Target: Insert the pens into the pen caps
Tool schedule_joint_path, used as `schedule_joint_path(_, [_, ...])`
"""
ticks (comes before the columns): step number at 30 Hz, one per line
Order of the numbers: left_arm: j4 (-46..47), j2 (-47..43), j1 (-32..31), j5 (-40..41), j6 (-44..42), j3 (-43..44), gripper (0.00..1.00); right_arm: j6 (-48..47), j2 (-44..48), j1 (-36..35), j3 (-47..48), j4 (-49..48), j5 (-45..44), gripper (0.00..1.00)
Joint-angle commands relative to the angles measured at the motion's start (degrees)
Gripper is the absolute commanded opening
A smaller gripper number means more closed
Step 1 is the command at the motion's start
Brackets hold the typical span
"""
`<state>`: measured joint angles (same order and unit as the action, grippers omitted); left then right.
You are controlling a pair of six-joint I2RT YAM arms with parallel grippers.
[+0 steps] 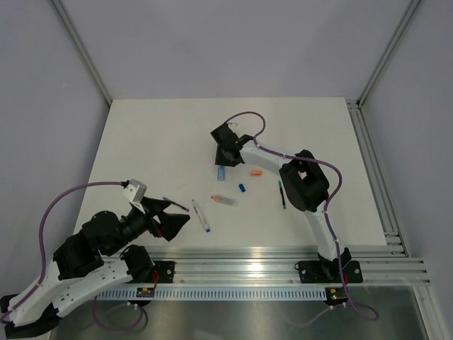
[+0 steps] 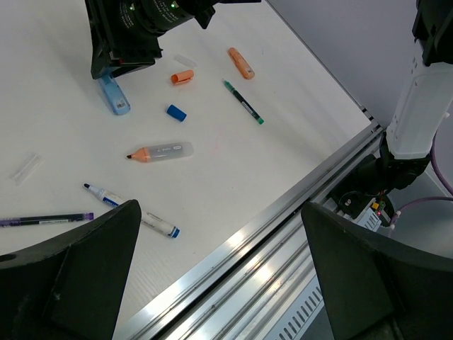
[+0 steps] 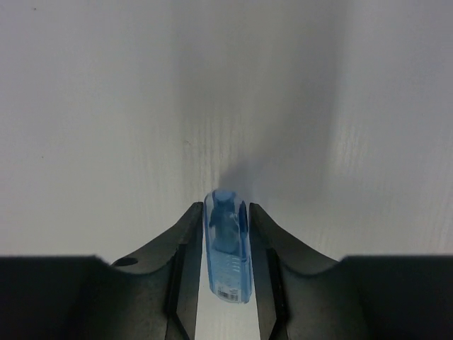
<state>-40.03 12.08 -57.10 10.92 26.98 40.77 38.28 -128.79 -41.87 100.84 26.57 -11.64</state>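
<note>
Right claw [image 3: 225, 210] crowds the bottom of its wrist view. Only the inner edges of its fingers show, and the lower end of the light blue cap [image 3: 228, 248] slips out of sight between them. Those fingers are close on both sides: it's opening around that cap, which lies on the white bench [image 3: 106, 106]. From overhead, upper middle of the frame, the claw's black body hides only the top end of the cap; most of it pokes out below. The right arm reaches in from its base at lower right, elbow bent, wrist tipped down.

Left claw [image 2: 219, 209] is held above the bench's near edge at lower left overhead, its fingers spread wide apart. In its own view they're only two dark wedges at the bottom corners.

Loose between the arms lie an orange cap [image 2: 182, 76], a blue cap [image 2: 176, 112], an orange-tipped clear pen [image 2: 160, 151], a white pen [image 2: 131, 210] and a green-tipped pen [image 2: 243, 102]. A thin dark pen [image 2: 46, 220] runs off the left edge. A clear cap [image 2: 27, 168] is faint, barely readable against the white.
</note>
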Motion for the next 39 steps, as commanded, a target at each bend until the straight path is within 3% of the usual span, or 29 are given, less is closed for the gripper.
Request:
schedule_joint_path(1, [1.45,-0.56,-0.2,-0.72,-1.05,0.01,0.99,-0.93,0.29,1.17,2.0,0.59,-0.93,0.39])
schedule_joint_path(9, [1.01,0.14,-0.2,0.51,-0.7,0.1,0.99,-3.74,5.2,1.79,0.69,-0.89,2.31,0.5])
schedule_joint_path(16, [0.39,0.76,-0.11,2.62,-0.18,0.27,0.99,-15.68,21.45,-0.13,-14.25,-8.64,15.67,0.5])
schedule_joint_path(22, [0.22,2.24,0.5,3.76,-0.7,0.8,0.99,-27.11,28.85,-5.85,-26.74,-6.71,15.77,0.51])
schedule_joint_path(25, [0.22,3.39,1.11,3.76,-1.23,0.89,0.99,-30.98,28.78,-6.38,-29.03,-6.44,18.49,0.54])
schedule_joint_path(26, [0.22,4.44,1.29,3.76,-1.4,1.15,0.99,-32.03,28.42,-6.38,-28.94,-5.66,19.1,0.61])
schedule_joint_path(30, [-0.57,5.76,1.9,5.77,-0.97,1.33,0.99,-37.73,25.53,-6.38,-25.7,-2.15,22.52,0.72])
schedule_joint_path(39, [-0.75,5.85,3.22,7.28,-0.79,1.41,0.99,-40.31,17.79,-6.38,-20.5,1.03,21.48,0.7])
